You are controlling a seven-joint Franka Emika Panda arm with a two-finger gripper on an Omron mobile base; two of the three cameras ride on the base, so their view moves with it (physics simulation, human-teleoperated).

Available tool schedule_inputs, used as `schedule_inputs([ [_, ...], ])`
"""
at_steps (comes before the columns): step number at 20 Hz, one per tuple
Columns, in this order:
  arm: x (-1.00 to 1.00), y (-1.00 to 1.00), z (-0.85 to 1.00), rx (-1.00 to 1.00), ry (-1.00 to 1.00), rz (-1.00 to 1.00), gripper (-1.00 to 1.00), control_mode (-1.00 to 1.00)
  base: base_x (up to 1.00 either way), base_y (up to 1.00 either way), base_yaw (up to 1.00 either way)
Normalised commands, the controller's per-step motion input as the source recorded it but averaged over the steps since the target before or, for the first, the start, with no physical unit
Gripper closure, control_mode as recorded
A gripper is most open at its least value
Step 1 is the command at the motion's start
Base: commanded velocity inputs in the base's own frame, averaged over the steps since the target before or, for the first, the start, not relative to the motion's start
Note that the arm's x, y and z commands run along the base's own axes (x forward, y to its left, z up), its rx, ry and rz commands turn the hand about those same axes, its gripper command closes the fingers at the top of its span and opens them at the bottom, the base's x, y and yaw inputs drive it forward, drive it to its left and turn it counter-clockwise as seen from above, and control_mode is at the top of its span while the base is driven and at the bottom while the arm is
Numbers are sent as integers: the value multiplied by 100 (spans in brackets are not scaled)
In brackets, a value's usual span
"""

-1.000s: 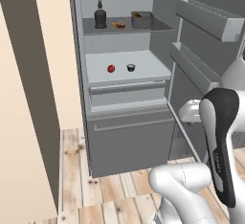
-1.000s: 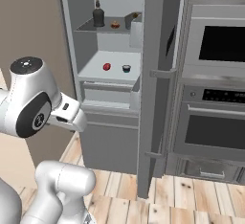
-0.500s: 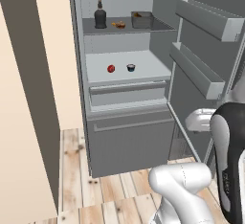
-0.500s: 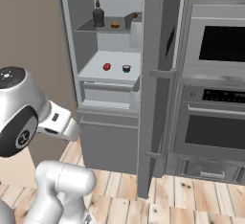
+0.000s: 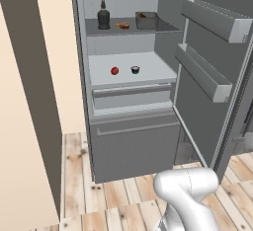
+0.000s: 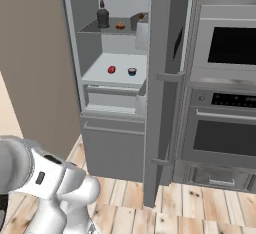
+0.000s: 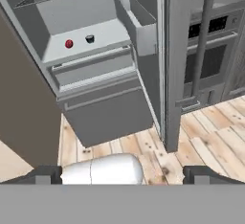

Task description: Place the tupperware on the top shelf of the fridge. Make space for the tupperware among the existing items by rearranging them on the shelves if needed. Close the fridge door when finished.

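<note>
sitting on the top shelf (image 5: 106, 29): tupperware (image 5: 147, 20), fridge door (image 5: 212, 72) open.

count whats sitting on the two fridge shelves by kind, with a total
bottle: 1
orange-brown food piece: 1
grey tupperware container: 1
red ball-like fruit: 1
small dark cup: 1
total: 5, three on the top shelf, two on the paler lower shelf

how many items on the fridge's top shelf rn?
3: bottle at the left, orange-brown food piece in the middle, tupperware at the right of the top shelf. Something small behind them could be hidden.
</note>
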Motion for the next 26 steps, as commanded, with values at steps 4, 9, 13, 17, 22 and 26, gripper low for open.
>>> schedule_inputs([
  [4, -28, -100, 39, 3, -33, -12, -100, -100, 0, 0, 0],
  [9, 0, -100, 10, 1, -26, -2, -100, -100, 0, 0, 0],
  [13, 17, -100, -1, 0, -7, 0, -100, -100, 0, 0, 0],
  [17, 42, -100, -4, 1, -2, 3, -100, -100, 0, 0, 0],
  [22, 66, -93, -15, 1, 0, 14, -100, -100, 0, 0, 0],
  [26, 96, -42, -57, 0, 0, 7, -100, -100, 0, 0, 0],
])
